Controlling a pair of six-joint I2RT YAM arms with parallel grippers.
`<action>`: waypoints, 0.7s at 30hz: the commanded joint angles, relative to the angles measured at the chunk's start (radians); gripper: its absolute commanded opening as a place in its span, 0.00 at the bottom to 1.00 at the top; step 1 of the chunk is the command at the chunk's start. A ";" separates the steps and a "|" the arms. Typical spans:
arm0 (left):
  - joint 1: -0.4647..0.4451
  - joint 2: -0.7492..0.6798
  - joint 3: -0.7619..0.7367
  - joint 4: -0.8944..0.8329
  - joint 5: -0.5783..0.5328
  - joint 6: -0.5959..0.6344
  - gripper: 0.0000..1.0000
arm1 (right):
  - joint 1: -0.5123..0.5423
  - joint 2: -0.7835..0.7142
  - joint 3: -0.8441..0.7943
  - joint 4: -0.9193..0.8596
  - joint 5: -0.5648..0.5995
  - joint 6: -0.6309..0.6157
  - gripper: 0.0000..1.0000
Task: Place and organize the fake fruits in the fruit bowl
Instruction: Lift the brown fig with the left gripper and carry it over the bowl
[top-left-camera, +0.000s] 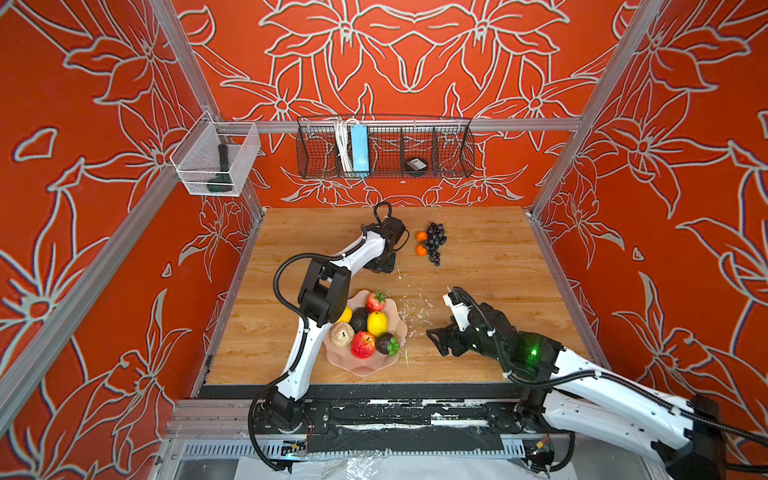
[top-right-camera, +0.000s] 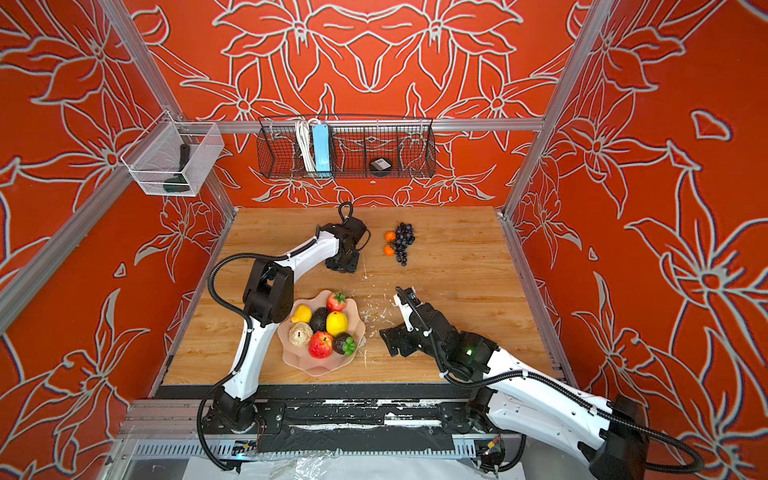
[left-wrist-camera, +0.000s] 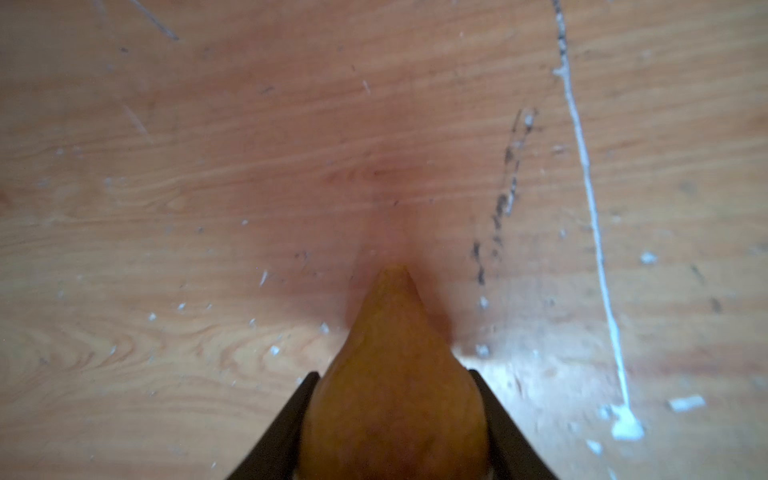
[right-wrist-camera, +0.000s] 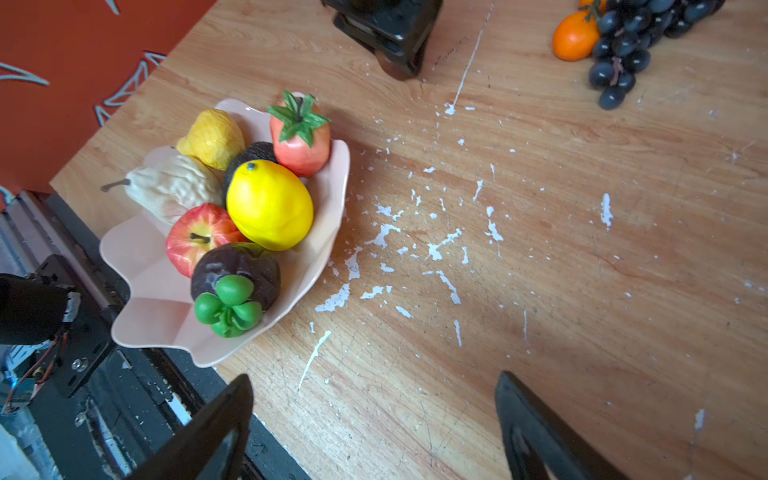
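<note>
The pale pink fruit bowl (top-left-camera: 365, 370) (top-right-camera: 316, 369) (right-wrist-camera: 137, 249) stands near the table's front left. It holds a strawberry (top-left-camera: 375, 301), a lemon (top-left-camera: 377, 323), an avocado (top-left-camera: 359, 319), an apple (top-left-camera: 362, 345), a mangosteen (top-left-camera: 387, 344), a beige fruit (top-left-camera: 341, 333) and a second yellow fruit (right-wrist-camera: 212, 137). A grape bunch (top-left-camera: 435, 241) (right-wrist-camera: 636, 37) and two tiny oranges (top-left-camera: 422, 236) (top-left-camera: 421, 250) lie at the back. My left gripper (top-left-camera: 380, 266) (left-wrist-camera: 392, 374) is down at the table behind the bowl, shut on a yellow-brown pointed fruit (left-wrist-camera: 395, 332). My right gripper (top-left-camera: 436, 341) (right-wrist-camera: 374, 380) is open right of the bowl, holding nothing.
A black wire basket (top-left-camera: 384, 149) hangs on the back frame and a white mesh basket (top-left-camera: 216, 160) on the left frame. White paint flecks (right-wrist-camera: 436, 245) mark the wood between bowl and right gripper. A black rail (top-left-camera: 374, 392) runs along the table's front edge.
</note>
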 joint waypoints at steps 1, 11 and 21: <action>-0.006 -0.160 -0.078 0.097 0.013 -0.009 0.51 | -0.044 0.015 0.052 -0.036 -0.023 0.010 0.92; -0.010 -0.636 -0.508 0.462 0.170 -0.008 0.49 | -0.200 0.085 0.123 -0.041 -0.213 -0.026 0.91; -0.136 -1.055 -1.090 0.946 0.376 0.068 0.48 | -0.247 0.106 0.178 -0.020 -0.349 -0.015 0.89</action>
